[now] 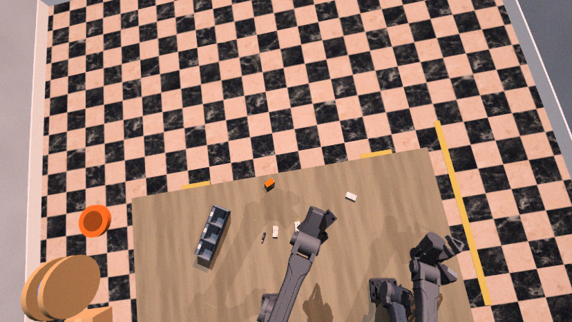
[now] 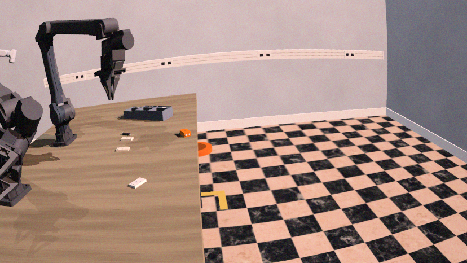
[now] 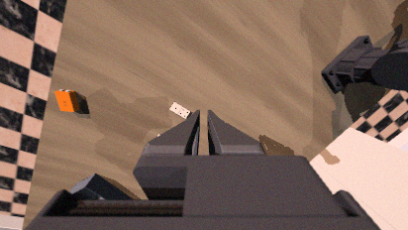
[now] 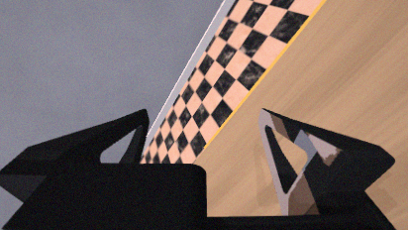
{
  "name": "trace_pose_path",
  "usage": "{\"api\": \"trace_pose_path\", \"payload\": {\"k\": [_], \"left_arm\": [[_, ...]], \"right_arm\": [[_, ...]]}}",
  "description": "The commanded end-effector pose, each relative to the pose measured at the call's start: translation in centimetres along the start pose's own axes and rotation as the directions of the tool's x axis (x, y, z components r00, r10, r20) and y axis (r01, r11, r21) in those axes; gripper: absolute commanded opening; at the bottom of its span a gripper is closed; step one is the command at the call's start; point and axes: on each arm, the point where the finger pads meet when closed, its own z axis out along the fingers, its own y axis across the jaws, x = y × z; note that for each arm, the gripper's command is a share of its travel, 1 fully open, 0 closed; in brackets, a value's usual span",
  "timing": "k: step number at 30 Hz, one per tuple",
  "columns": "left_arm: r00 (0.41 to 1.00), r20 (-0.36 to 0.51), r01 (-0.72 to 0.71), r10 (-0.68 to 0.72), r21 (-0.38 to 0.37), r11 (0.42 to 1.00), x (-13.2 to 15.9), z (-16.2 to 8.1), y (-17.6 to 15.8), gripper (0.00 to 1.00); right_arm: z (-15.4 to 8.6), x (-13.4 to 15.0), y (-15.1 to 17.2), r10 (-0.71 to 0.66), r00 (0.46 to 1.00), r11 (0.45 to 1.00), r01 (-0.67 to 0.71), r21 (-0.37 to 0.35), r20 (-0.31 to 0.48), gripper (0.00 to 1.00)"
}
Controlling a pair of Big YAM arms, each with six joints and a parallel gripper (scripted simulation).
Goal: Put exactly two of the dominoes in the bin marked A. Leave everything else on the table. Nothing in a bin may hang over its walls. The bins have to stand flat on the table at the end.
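Three white dominoes lie flat on the wooden table (image 1: 380,240) (image 2: 97,202): one (image 1: 275,231) (image 2: 126,138) near a small dark piece (image 1: 262,237) (image 2: 126,133), one (image 1: 296,226) (image 2: 122,148) (image 3: 179,110) partly under the left arm, and one (image 1: 351,195) (image 2: 137,182) further right. A dark three-compartment bin (image 1: 219,240) (image 2: 146,114) (image 3: 94,188) stands flat; I cannot read its marks. My left gripper (image 2: 110,96) (image 3: 203,114) is shut and empty, pointing down high above the dominoes. My right gripper (image 4: 203,115) (image 1: 454,242) is open and empty, folded back near its base.
An orange block (image 1: 269,182) (image 2: 185,132) (image 3: 69,100) sits near the table's far edge. On the floor are an orange ring (image 1: 94,220) (image 2: 204,148), round wooden discs (image 1: 63,287) and yellow tape (image 1: 460,208).
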Motion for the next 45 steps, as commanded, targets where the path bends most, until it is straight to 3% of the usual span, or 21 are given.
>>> {"api": "trace_pose_path", "payload": {"k": [1,11,13,28,30,35,45], "left_arm": [[0.99,0.006,0.143,-0.142,-0.016,0.99,-2.2,-1.5,0.1,0.09],[0.917,-0.026,0.395,-0.398,-0.068,0.916,-2.5,-1.3,-0.4,0.09],[0.917,-0.026,0.395,-0.398,-0.068,0.916,-2.5,-1.3,-0.4,0.09],[0.671,-0.003,0.73,-0.741,-0.171,0.662,-3.0,-1.2,-1.1,0.09],[0.671,-0.003,0.73,-0.741,-0.171,0.662,-3.0,-1.2,-1.1,0.09],[0.551,0.029,0.82,-0.834,-0.205,0.534,-3.2,-1.2,-1.3,0.09],[0.542,0.03,0.826,-0.84,-0.203,0.526,-3.1,-1.3,-0.9,0.09]], "right_arm": [[0.1,-0.2,0.3,0.009,1.0,1.0,-0.009,0.0,0.006,1.0],[0.1,-0.2,0.3,0.009,1.0,1.0,-0.009,0.0,0.006,1.0],[0.1,-0.2,0.3,0.009,1.0,1.0,-0.009,0.0,0.006,1.0],[0.1,-0.2,0.3,0.009,1.0,1.0,-0.009,0.0,0.006,1.0],[0.1,-0.2,0.3,0.009,1.0,1.0,-0.009,0.0,0.006,1.0],[0.1,-0.2,0.3,0.009,1.0,1.0,-0.009,0.0,0.006,1.0],[0.1,-0.2,0.3,0.009,1.0,1.0,-0.009,0.0,0.006,1.0]]}}
